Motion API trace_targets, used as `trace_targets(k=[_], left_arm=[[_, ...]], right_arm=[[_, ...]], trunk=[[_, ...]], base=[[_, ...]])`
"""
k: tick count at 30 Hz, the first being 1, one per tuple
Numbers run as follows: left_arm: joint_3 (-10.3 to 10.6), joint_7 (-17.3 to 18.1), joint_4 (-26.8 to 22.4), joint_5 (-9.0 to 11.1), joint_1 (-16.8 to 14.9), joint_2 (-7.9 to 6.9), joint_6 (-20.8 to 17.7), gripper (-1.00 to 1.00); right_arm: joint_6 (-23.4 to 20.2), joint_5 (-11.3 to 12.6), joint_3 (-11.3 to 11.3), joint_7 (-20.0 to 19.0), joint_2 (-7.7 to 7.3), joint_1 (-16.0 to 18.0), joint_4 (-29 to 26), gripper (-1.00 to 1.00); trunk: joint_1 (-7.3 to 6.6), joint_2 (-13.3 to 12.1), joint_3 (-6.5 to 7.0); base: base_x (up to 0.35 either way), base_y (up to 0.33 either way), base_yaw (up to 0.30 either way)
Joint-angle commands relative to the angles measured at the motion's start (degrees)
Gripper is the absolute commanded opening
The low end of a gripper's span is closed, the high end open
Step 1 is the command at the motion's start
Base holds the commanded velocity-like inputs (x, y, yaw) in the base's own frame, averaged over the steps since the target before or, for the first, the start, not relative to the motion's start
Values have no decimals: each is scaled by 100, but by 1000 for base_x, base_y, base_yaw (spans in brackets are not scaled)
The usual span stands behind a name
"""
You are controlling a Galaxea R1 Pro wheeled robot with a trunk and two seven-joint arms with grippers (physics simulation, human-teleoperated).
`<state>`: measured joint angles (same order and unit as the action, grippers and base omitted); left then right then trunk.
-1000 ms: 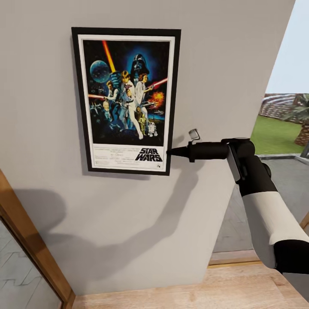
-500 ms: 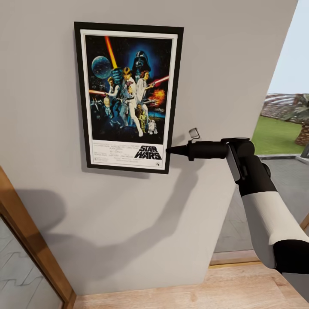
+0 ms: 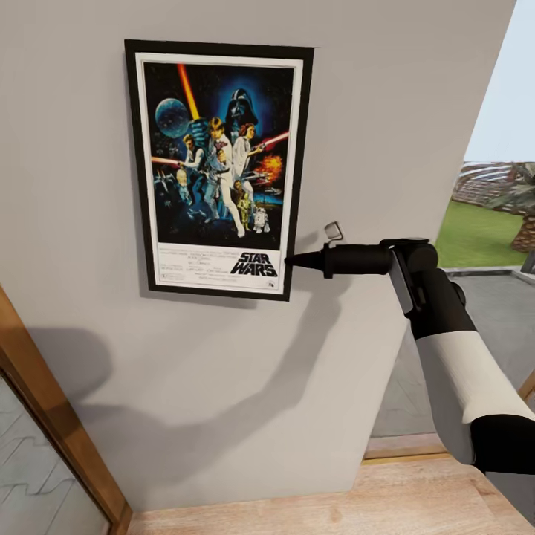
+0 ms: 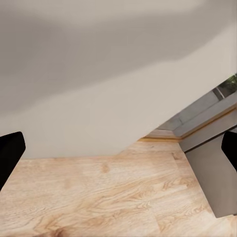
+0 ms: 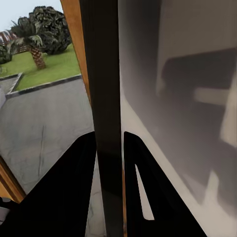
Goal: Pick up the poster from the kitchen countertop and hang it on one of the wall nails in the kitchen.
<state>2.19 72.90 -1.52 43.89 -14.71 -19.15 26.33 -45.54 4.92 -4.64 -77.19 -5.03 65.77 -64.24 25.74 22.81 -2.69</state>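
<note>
The black-framed Star Wars poster (image 3: 219, 167) stands upright and flat against the grey wall (image 3: 223, 371), high in the head view. My right gripper (image 3: 291, 259) reaches in from the right and is shut on the poster's lower right frame edge. In the right wrist view the two black fingers (image 5: 79, 168) sit on either side of the dark frame edge (image 5: 106, 74). My left gripper (image 4: 118, 150) is open, with its fingers far apart over wood floor by the wall. The kitchen countertop is out of view. The poster covers any nail behind it.
A wooden door frame (image 3: 52, 416) slants across the lower left. Light wood floor (image 3: 334, 513) runs along the wall's base. Right of the wall's corner a glazed opening shows a lawn (image 3: 475, 230) and paving outside.
The poster and my right gripper have edged slightly up and to the left along the wall. The grip on the frame is unchanged.
</note>
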Motion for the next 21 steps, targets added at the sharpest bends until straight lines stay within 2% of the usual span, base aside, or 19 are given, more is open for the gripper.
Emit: trace_targets(k=[1,7,21], left_arm=[[23,14,3,25,-5,-1,30,100],[24,14,3,28,-5,-1,30,100],[22,14,3,26,-5,-1,30,100]], right_arm=[[-19,-102,-19,2,-4,6,17,-100],[-17,-105,-20,2,1,6,17,-100],[-16,-102,-20,2,2,6,17,-100]], trunk=[[5,11,-14],[5,11,-14],[5,11,-14]], base=[[-73,21,0],[-85,32,0],[-8,3,0]])
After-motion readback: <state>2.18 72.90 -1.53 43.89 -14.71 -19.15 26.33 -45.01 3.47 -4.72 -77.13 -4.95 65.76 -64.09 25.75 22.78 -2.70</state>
